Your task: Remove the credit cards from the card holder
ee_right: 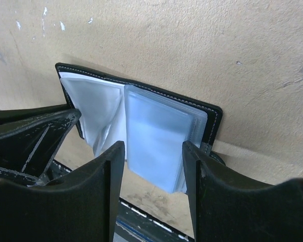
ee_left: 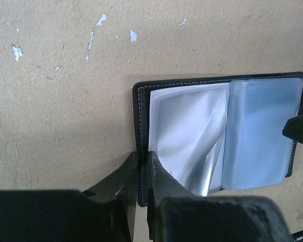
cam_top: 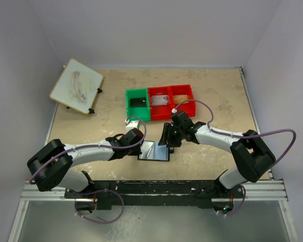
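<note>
The card holder [cam_top: 154, 152] lies opened flat on the beige bench [cam_top: 217, 91], near its front edge and between the two arms, black cover down and clear sleeves up. At the far left rear, a pale board [cam_top: 77, 85] with smudged marks rests tilted against the wall. The left pincer [cam_top: 141, 144] reaches in from the left. In its wrist view the left pincer [ee_left: 142, 162] has its fingers [ee_left: 125, 177] pressed almost together, pinching the left edge of the holder's black cover [ee_left: 141, 101]. The holder's left half carries a glossy, rumpled sleeve [ee_left: 192, 136]. Its right half [ee_left: 255, 133] is a neat stack of pale blue sleeves. No card can be made out inside them. On the right, the right pincer [cam_top: 167, 140] stands tipped over the holder's right side. In its own view the right pincer [ee_right: 151, 151] is partly open, its fingers [ee_right: 112, 169] straddling the blue stack [ee_right: 156, 136], and whether they touch it cannot be told. Behind the holder three bins stand in a touching row. The green bin [cam_top: 129, 106] on the left holds a dark card [cam_top: 137, 101]. The middle red bin [cam_top: 152, 103] and the right red bin [cam_top: 191, 94] each hold a flat item too small to name.
</note>
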You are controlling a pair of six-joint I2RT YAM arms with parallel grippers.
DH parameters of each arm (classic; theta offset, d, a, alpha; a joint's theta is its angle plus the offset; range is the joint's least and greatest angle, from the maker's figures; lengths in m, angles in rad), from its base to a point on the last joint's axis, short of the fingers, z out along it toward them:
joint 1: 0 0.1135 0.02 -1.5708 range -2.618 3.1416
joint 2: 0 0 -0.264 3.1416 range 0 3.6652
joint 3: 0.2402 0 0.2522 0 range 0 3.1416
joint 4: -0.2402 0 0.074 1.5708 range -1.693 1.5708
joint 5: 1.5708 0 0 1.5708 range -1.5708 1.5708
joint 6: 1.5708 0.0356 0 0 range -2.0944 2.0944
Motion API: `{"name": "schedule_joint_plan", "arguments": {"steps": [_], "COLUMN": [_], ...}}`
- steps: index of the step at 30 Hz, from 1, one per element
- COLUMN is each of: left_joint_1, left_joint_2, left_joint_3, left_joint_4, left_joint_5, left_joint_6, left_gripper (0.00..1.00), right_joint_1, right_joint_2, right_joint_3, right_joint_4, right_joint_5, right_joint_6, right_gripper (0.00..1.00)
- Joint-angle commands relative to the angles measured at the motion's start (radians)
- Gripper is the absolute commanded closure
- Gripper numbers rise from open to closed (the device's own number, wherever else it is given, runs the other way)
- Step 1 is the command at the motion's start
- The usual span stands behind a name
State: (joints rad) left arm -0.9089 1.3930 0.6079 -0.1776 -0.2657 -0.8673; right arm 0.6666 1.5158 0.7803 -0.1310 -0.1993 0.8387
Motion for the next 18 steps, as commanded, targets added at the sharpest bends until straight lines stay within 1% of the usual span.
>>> {"name": "schedule_joint_plan", "arguments": {"steps": [1,11,15,18], "left_joint_1": [0.004,0.005,0.004,0.005], "left_joint_2": [-0.012,-0.009,-0.006,-0.005], "left_joint_3": [0.021,0.022,0.021,0.023], "left_joint_4": [0.001,0.007,0.015,0.016], "left_joint_5": [0.015,0.032,0.038,0.040], "left_joint_6": [0.022,0.024,0.023,0.024], "left_gripper": [0.93,0.95,0.96,0.96], "right_joint_1": [0.000,-0.001,0.000,0.001], "right_joint_2": [-0.030,0.005,0.005,-0.013], "right_joint_3": [-0.007,-0.030,-0.030,-0.041], "right_joint_4": [-0.014,0.062,0.110,0.187], "right_joint_5": [0.004,-0.017,-0.089,-0.117], "right_joint_6": [0.008,0.020,0.011,0.024], "right_gripper": [0.48,0.50,0.52,0.52]}}
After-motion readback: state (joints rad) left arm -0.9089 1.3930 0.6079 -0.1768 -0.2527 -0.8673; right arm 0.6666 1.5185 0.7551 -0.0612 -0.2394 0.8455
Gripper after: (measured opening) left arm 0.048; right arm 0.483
